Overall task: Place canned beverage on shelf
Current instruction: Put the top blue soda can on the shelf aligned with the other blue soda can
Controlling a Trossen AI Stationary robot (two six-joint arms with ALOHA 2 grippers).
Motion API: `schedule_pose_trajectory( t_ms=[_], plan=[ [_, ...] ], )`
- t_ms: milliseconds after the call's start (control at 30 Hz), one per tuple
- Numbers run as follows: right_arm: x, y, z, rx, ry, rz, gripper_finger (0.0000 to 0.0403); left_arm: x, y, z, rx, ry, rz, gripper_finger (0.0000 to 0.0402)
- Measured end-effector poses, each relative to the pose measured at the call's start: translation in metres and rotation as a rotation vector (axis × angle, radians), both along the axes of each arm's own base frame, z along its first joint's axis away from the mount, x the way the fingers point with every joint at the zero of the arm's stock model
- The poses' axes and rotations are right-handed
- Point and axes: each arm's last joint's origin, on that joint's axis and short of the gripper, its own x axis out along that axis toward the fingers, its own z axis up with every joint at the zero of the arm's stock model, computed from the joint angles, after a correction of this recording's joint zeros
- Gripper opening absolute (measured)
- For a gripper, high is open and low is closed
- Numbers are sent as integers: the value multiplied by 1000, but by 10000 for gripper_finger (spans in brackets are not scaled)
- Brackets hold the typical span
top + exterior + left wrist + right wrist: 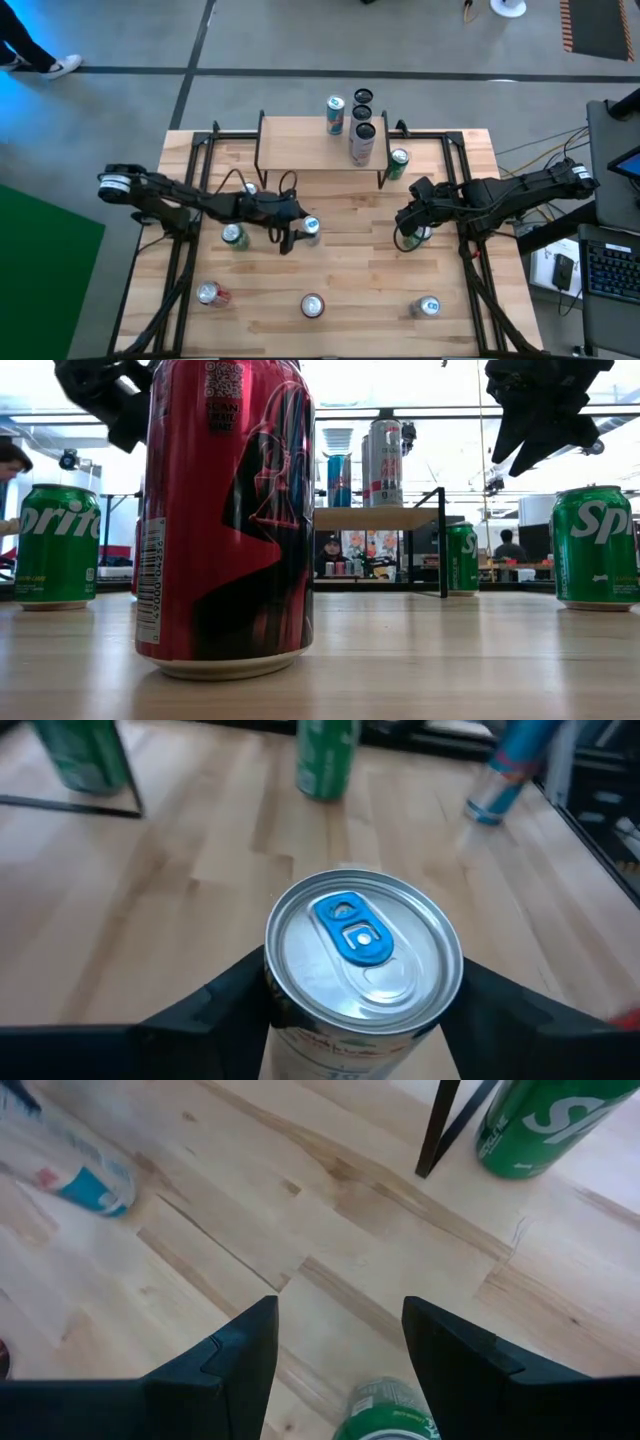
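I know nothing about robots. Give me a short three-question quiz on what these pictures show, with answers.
1. True or false: the left gripper has its fingers either side of a can with a blue tab.
2. How many cans stand on the shelf? A) one B) four C) six
3. Fill in: the right gripper is ____ and holds nothing.

Key: 1 true. 2 B: the high view shows four cans on the shelf top. 3 open; a green can sits just below its fingers.
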Motion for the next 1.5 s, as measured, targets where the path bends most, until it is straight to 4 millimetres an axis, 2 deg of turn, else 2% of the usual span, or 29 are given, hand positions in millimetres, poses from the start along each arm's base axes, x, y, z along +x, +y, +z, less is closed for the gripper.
schedule_pose_trajectory(
  t_ms=[167,367,533,700,833,1000,1267,1500],
  plan=[
    [0,0,0,-3,2,4,203,12,12,21,49,51,19,238],
    [0,0,0,-4,4,7,203,29,32,78,102,117,39,242],
    [0,0,0,-7,5,13,203,33,65,121,105,57,106,239],
    [-1,3,0,-10,6,35,203,29,105,149,151,-16,189,239],
    [-1,3,0,-12,8,40,203,32,137,152,143,-14,242,239],
    [-1,3,-1,-13,10,41,203,48,163,149,151,-8,252,239],
    [-2,7,-3,-6,10,45,203,75,181,141,133,28,238,239],
    [-5,9,-14,3,37,32,203,72,199,141,130,32,281,239]
  ],
)
